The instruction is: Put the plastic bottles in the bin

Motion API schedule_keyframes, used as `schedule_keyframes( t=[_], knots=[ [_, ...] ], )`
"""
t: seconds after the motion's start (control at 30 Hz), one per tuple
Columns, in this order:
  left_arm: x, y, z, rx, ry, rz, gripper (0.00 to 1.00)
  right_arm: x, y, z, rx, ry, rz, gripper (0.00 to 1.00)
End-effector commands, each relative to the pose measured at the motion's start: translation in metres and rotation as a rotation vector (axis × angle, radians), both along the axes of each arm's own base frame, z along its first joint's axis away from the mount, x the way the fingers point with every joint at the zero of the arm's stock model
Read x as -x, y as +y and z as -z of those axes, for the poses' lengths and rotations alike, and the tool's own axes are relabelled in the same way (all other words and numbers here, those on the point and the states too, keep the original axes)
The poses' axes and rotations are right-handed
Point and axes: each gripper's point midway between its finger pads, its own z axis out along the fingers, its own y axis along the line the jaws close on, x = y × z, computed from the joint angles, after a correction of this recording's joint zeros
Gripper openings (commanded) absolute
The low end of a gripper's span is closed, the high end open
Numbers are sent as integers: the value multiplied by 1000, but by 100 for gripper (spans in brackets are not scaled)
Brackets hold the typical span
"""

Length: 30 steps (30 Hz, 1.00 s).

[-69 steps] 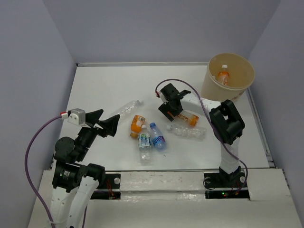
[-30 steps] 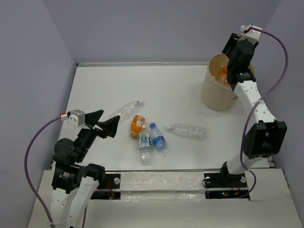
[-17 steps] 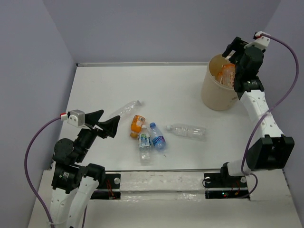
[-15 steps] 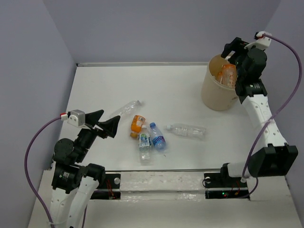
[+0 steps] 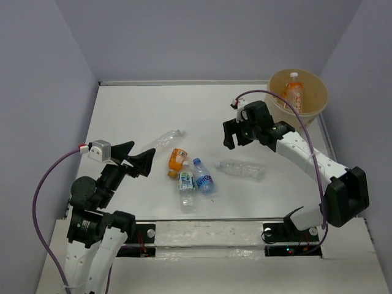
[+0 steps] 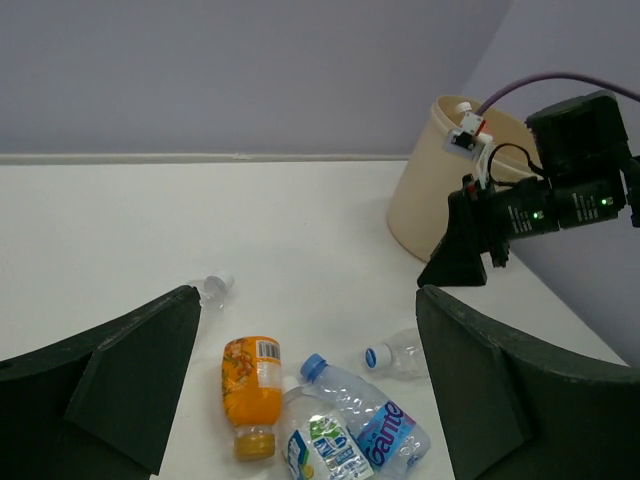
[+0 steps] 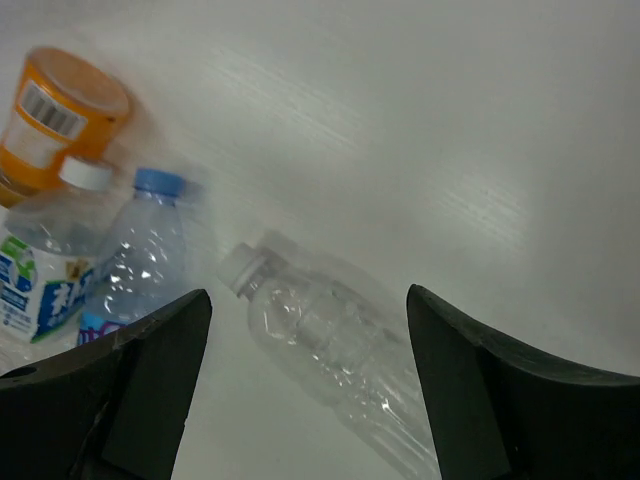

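Beneath right gripper, flat clear bottle, cap leftward

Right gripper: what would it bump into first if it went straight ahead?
The right gripper would probably meet the plain clear bottle, lying centred between its open jaws; depth is unclear.

open gripper above a clear bottle lying flat.
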Motion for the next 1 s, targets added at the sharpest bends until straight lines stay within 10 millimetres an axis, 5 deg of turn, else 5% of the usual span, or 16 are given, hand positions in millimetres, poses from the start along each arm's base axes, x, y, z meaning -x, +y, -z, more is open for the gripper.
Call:
schedule_keyframes(
  t=[0.0,0.17,0.47,0.8,0.97],
  knots=[
    [-4,-2,-3,-3,-12,5,99,36,-12,27,132,148,5,86],
    [-4,-1,-4,-4,-16,4,99,47,-26,51,337,153,-9,91],
    [-5,-2,-3,-5,-11,5,99,63,-20,83,506,189,-154,93],
    [-5,-1,-2,-6,-12,5,99,47,-15,124,595,229,-185,94],
    [-3,-1,-4,-4,-19,5,99,31,-5,139,578,177,-170,81]
  ],
)
